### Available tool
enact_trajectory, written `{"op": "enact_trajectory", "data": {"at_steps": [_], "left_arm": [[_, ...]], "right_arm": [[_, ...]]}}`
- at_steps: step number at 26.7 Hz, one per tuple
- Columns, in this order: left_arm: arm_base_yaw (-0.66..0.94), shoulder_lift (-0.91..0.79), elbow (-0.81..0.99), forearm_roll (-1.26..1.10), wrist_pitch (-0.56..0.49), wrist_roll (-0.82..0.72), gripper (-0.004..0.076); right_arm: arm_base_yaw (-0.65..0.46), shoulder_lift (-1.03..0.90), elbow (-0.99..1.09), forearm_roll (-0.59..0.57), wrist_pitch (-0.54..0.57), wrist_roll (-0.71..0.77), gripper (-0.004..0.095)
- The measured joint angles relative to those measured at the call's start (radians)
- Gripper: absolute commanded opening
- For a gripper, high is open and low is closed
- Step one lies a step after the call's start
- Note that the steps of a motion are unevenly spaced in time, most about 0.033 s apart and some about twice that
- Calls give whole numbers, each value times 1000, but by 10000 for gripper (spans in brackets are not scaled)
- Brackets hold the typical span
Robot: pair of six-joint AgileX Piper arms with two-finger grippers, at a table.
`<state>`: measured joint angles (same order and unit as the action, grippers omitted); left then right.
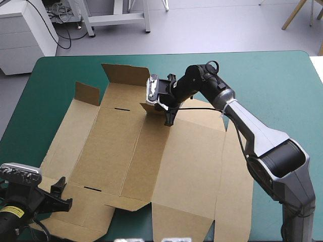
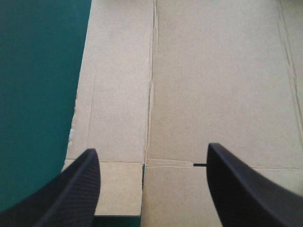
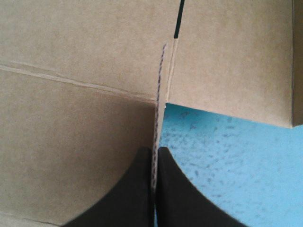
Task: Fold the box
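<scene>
The brown box (image 1: 141, 151) lies as a cut sheet, mostly flat on the teal-green cover. Two flaps at its far edge stand up, a wide one (image 1: 123, 74) and a small one (image 1: 87, 93). My right gripper (image 1: 168, 121) reaches in at the far middle of the sheet. In the right wrist view this gripper (image 3: 155, 150) is shut on a thin upright board edge (image 3: 160, 94). My left gripper (image 1: 61, 194) is at the near left corner. It stands open (image 2: 150, 149) above the board (image 2: 213, 85), just short of a short slot (image 2: 200, 165), with nothing between its fingers.
Bare teal-green cover (image 1: 282, 91) lies to the right of and beyond the sheet, with a narrower strip along the table's left edge (image 1: 30, 116). The left wrist view shows the cover (image 2: 38, 94) beside the sheet's outer edge.
</scene>
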<state>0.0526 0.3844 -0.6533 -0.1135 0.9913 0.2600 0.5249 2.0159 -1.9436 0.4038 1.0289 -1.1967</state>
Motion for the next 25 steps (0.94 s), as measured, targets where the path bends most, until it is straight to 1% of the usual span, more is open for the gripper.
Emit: {"op": "enact_trajectory", "data": {"at_steps": [2,5,10,16,17,18,19,20,21,24,25], "left_arm": [[0,0,0,1,2,0,457],[0,0,0,1,3,0,457],[0,0,0,16,6,0,457],[0,0,0,46,10,-2,457],[0,0,0,51,10,-5,457],[0,0,0,58,10,-7,457],[0,0,0,62,10,-8,457],[0,0,0,69,14,-17,457],[0,0,0,71,17,-22,457],[0,0,0,76,28,-47,457],[0,0,0,79,30,-58,457]], "right_arm": [[2,0,0,5,-6,-91,-19],[3,3,0,30,-14,-166,-19],[4,35,-1,83,-23,-198,-19],[4,93,-1,90,-30,-190,-16],[4,96,-1,90,-31,-187,-2],[4,97,-1,89,-35,-182,20],[4,97,-1,90,-39,-173,80],[4,97,-1,91,-48,-155,117],[4,97,-1,92,-53,-148,205],[4,97,-1,94,-73,-92,352],[4,97,-1,94,-78,-73,430]]}}
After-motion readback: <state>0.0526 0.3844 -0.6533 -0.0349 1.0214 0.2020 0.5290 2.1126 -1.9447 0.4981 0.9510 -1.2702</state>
